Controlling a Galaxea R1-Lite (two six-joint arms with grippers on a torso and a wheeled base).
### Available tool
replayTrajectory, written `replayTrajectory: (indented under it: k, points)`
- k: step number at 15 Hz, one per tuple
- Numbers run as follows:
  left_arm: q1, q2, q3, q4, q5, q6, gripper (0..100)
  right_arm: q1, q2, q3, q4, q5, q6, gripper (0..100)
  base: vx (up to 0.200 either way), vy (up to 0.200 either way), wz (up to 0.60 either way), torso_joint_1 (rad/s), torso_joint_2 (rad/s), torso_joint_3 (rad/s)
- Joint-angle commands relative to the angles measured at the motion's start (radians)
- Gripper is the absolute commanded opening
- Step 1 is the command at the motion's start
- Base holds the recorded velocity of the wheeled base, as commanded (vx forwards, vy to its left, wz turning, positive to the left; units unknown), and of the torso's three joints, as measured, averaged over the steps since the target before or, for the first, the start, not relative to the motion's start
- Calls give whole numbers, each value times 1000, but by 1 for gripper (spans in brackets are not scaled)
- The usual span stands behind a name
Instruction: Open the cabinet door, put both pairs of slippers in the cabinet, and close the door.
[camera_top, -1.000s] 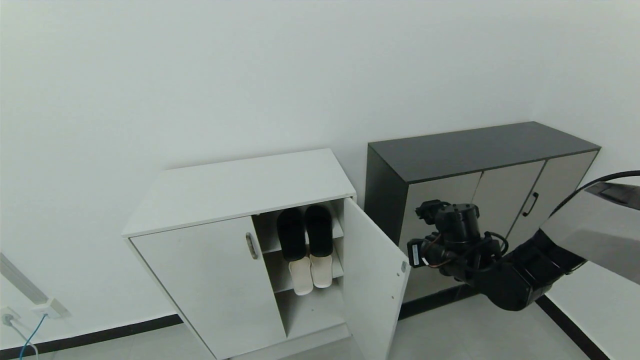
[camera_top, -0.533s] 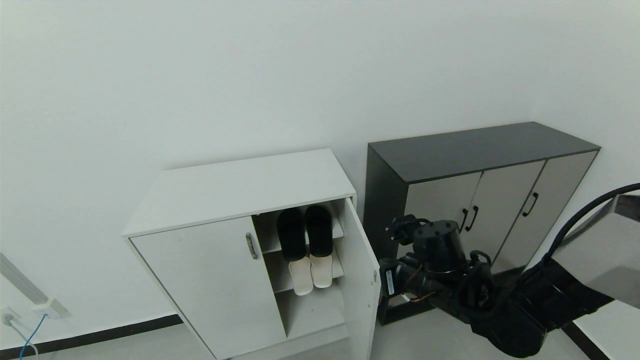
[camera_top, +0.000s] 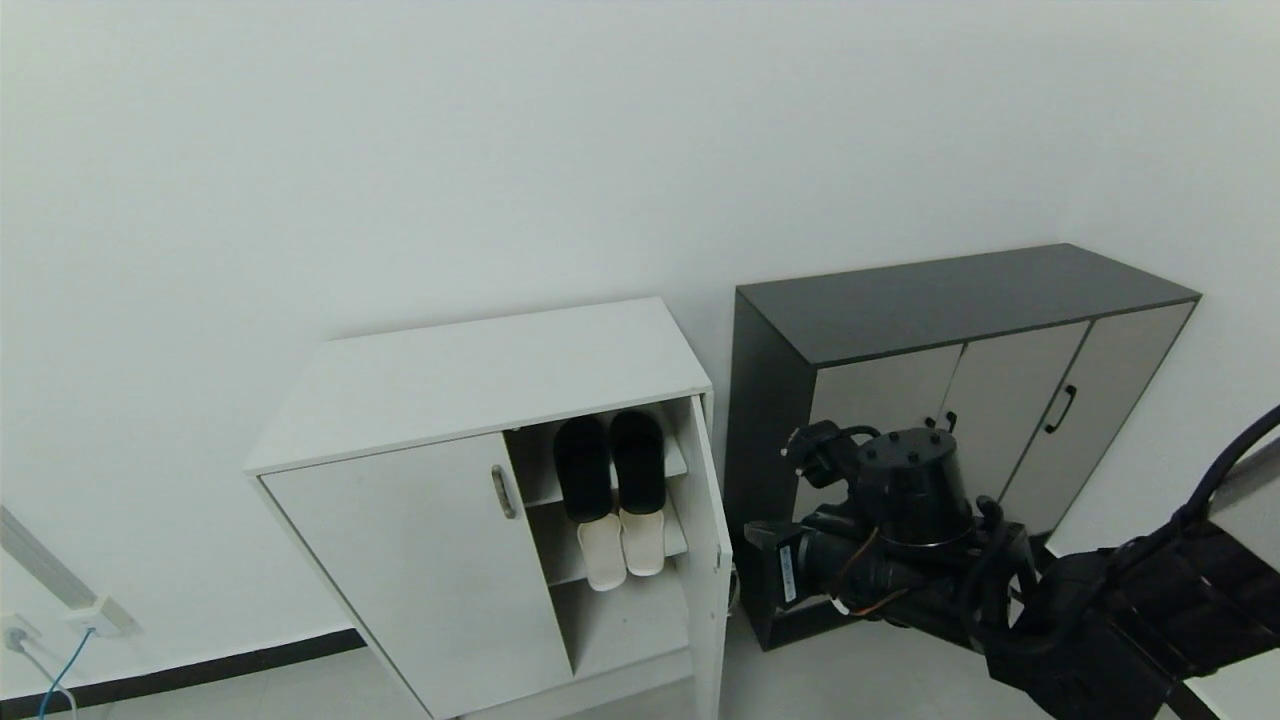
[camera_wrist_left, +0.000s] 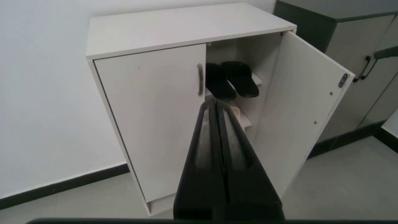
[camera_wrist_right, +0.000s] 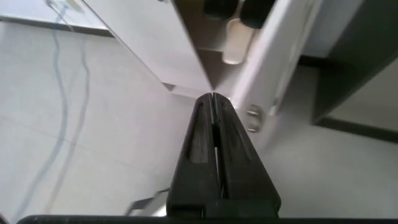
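Since the earlier frames the door (camera_top: 712, 560) has swung from wide open to almost edge-on, and the right arm (camera_top: 900, 560) has followed it leftward.

Head view: the cabinet (camera_top: 480, 375) holds both pairs, two black slippers (camera_top: 610, 465) on the upper shelf and two white slippers (camera_top: 623, 545) on the shelf below, four in all. Its left door (camera_top: 420, 570) is shut. A dark cabinet (camera_top: 950, 300) with three doors stands beside it.

Left wrist view: the left gripper (camera_wrist_left: 214, 109) is clenched on nothing and hangs well in front of the cabinet. The door (camera_wrist_left: 305, 106) stands ajar and the slippers (camera_wrist_left: 233, 79) show inside.

Right wrist view: the right gripper (camera_wrist_right: 213, 98) is clenched and empty, with its tip just beside the door (camera_wrist_right: 283, 50) near the handle (camera_wrist_right: 254, 115). Contact cannot be made out.

Closing the door seems to be the step in hand, and the last. The next move probably calls for a steady sideways push until the door meets the frame.
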Motion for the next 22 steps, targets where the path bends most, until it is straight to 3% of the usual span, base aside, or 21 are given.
replayTrajectory:
  k: [1,6,10,12,15,22]
  points:
    - [0,1,0,0,0,0,0,-12,-8,12,-1,-8,-15,0,0,0,0,0,0,0]
    - [0,0,0,0,0,0,0,-66,55,11,-16,-97,-115,0,0,0,0,0,0,0]
    - [0,0,0,0,0,0,0,-68,253,-35,-171,-102,-125,0,0,0,0,0,0,0]
    - [0,1,0,1,0,0,0,-68,299,-72,-182,-102,-129,0,0,0,0,0,0,0]
    - [0,1,0,0,0,0,0,-48,299,-106,-185,-99,-129,0,0,0,0,0,0,0]
    - [0,0,0,0,0,0,0,34,178,-32,-283,-17,-59,0,0,0,0,0,0,0]
